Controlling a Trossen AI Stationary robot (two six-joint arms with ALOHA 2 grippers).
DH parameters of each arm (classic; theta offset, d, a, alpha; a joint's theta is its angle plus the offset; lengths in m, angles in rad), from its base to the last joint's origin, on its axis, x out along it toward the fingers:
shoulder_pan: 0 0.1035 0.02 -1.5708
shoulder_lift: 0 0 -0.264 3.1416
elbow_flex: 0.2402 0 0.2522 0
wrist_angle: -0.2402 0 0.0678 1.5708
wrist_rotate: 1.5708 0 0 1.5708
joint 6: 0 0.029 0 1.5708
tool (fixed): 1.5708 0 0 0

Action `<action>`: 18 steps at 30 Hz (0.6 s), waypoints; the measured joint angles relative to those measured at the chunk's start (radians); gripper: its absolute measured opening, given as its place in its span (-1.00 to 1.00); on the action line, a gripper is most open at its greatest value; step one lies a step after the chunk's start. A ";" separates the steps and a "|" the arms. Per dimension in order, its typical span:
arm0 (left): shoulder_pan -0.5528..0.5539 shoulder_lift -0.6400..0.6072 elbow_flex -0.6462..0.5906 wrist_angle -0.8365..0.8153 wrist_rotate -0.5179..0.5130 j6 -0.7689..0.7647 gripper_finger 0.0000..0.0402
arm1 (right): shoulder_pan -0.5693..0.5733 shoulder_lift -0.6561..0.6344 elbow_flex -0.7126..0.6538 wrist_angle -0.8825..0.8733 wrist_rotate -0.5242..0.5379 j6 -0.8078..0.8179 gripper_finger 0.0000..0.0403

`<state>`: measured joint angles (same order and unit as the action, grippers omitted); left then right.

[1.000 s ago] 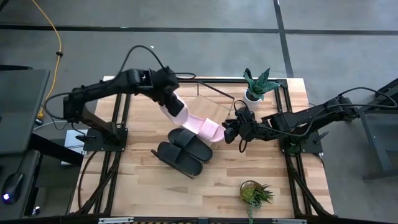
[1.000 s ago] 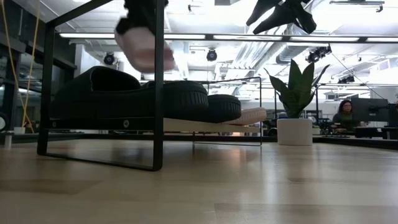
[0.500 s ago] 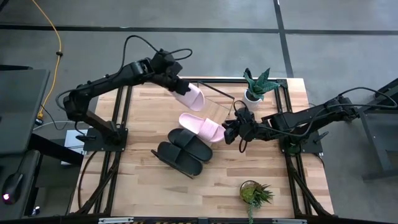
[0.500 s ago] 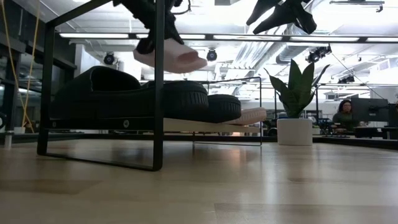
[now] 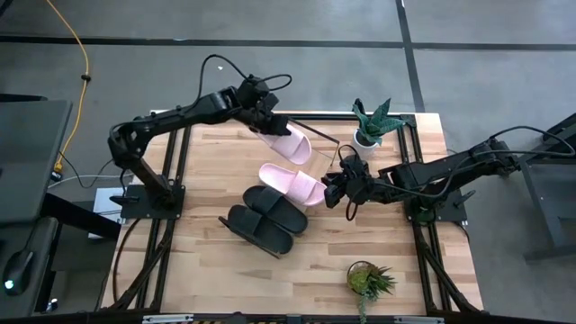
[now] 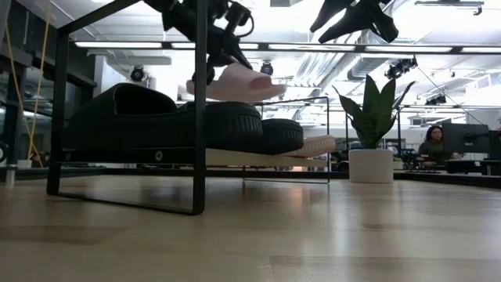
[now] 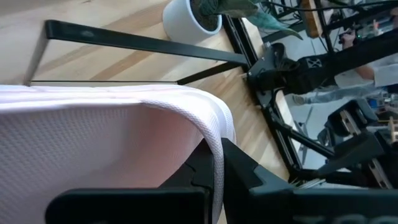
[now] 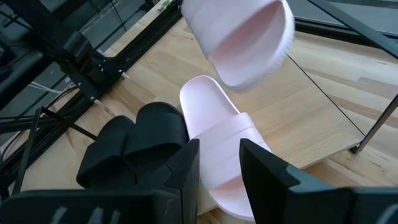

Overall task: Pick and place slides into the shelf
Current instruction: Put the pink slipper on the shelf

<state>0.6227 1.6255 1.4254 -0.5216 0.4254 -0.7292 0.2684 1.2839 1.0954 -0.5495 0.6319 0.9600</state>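
Two black slides (image 5: 263, 216) and one pink slide (image 5: 292, 184) lie sole-down side by side on the shelf (image 8: 323, 124), a wooden board on a black wire frame (image 6: 201, 102). A second pink slide (image 5: 290, 142) hangs in the air over the shelf's far end, with my left gripper (image 5: 268, 122) shut on it. My right gripper (image 8: 217, 165) hovers open just off the lying pink slide's right end, with nothing between its fingers. My left gripper pinches the pink slide's strap at its edge (image 7: 214, 140), one finger on the strap's textured inner face and one outside. It comes slanting down from the table's far left. The slide (image 6: 235, 82) is lifted clear above the shelf, nearly level, sole down.
A plant in a white pot (image 5: 369, 130) stands at the table's far right, close behind the shelf. Another small plant (image 5: 367, 279) sits near the front right. Bare tabletop (image 5: 207, 180) lies left of the shelf and along the near edge.
My left gripper has carried the pink slide toward the table's far right, over the shelf's far end, sinking a little. It has turned, so the slide that hung with one end down now lies nearly level. My right gripper has kept still.
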 joint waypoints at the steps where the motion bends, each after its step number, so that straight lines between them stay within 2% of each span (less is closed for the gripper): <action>1: -0.003 0.006 0.000 0.011 0.000 -0.009 -1.00 | 0.000 0.000 0.000 -0.001 0.000 0.000 -0.48; 9: -0.028 0.057 0.000 0.073 -0.006 -0.069 -1.00 | 0.000 0.000 0.000 -0.011 0.000 -0.004 -0.48; 18: -0.042 0.081 0.000 0.116 -0.061 -0.137 -1.00 | 0.000 0.000 0.000 -0.013 0.000 -0.004 -0.48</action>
<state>0.5804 1.7069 1.4254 -0.4053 0.3647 -0.8660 0.2687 1.2839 1.0954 -0.5621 0.6322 0.9563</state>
